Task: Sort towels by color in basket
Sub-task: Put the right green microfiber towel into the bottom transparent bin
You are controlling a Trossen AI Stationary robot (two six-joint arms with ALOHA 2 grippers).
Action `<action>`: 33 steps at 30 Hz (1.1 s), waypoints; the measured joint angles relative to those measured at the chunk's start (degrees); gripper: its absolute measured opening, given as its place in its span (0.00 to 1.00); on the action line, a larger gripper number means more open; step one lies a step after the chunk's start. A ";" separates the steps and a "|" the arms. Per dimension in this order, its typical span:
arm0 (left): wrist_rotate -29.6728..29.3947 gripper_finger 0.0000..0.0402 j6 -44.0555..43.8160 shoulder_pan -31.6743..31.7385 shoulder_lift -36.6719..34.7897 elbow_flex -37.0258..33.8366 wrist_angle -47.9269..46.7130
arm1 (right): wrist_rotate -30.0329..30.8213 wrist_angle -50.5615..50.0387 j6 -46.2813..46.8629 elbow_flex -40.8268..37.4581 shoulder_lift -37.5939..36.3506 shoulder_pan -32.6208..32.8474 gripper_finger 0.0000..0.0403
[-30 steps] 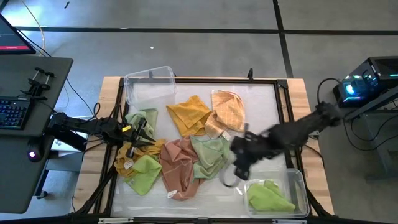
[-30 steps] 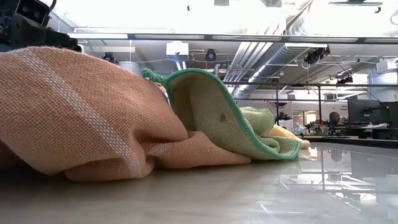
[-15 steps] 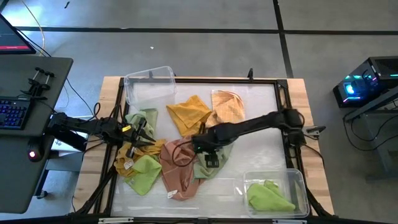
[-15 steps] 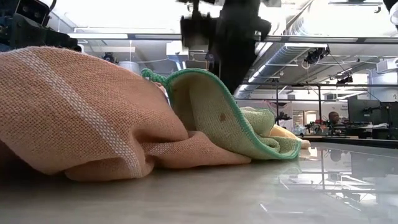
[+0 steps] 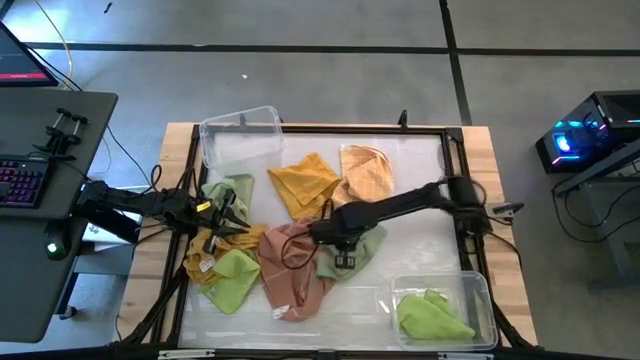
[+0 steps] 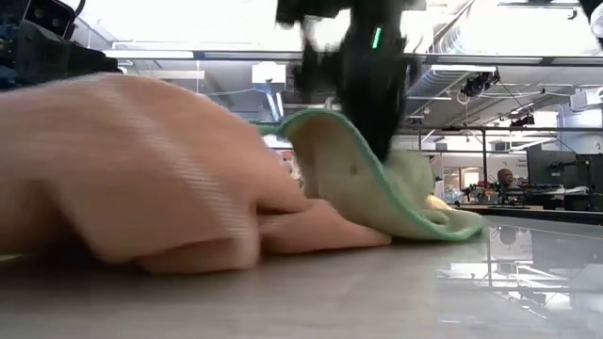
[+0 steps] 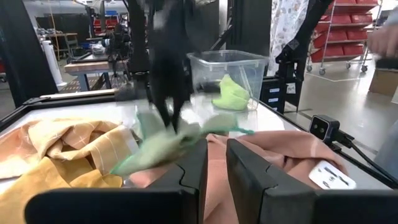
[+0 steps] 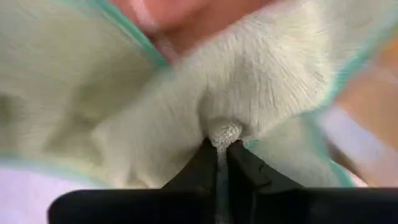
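Observation:
Several towels lie in a heap mid-table. A light green towel (image 5: 355, 248) with a darker green hem lies partly on a peach-pink towel (image 5: 290, 265). My right gripper (image 5: 338, 242) stands over the green towel (image 8: 155, 118), shut on it. A mustard towel (image 5: 305, 180) and a checked peach towel (image 5: 365, 172) lie farther back. More green and mustard towels (image 5: 232, 270) lie at the left, where my left gripper (image 5: 228, 215) hovers. Its fingers (image 7: 186, 177) are close together with nothing between them. My right gripper pinches a small bunched fold (image 8: 222, 132) of the green towel between its two fingertips, coming from above and pointing down. The cloth is gathered into a peak at the fingers. The rest of the towel still lies on the table (image 6: 452, 228) and against the peach-pink towel (image 6: 141, 169).
A clear bin (image 5: 445, 310) at the near right holds one green towel (image 5: 432, 315). A second clear bin (image 5: 240, 135) stands at the far left. A raised black frame (image 5: 455, 190) borders the white table top. Bare table lies between the heap and the near right bin.
My right gripper has swung from beside the near right bin toward the table's left, over the heap, then come down onto the green towel and taken hold of it. The towel's raised fold has shifted, and the peach-pink towel beside it has been disturbed.

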 joint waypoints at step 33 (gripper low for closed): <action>0.11 0.12 0.00 0.01 0.02 0.01 -0.03 | 5.20 -23.41 92.63 0.20 -35.25 48.58 0.02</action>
